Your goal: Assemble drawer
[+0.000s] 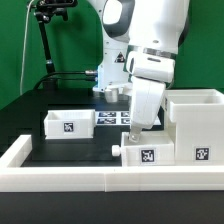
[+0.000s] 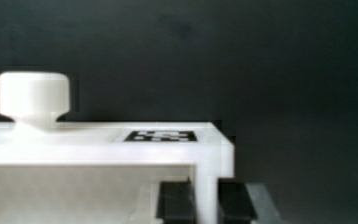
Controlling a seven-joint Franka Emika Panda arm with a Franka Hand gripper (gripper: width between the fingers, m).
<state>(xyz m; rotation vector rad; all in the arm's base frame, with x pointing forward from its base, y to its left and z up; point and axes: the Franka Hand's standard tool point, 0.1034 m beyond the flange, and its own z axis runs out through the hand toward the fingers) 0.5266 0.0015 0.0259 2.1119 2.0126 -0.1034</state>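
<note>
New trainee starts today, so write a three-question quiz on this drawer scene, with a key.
1. True or false: the housing stands at the exterior view's right.
2. The end effector is at: A the housing, B the front tray, C the marker board.
3. Fill in: the other tray lies at the exterior view's ____.
Key: 1 true; 2 B; 3 left.

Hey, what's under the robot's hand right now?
A knobbed tray, beside the housing. The hand hides part of the tray's top, so whatever is inside it cannot be seen.
</note>
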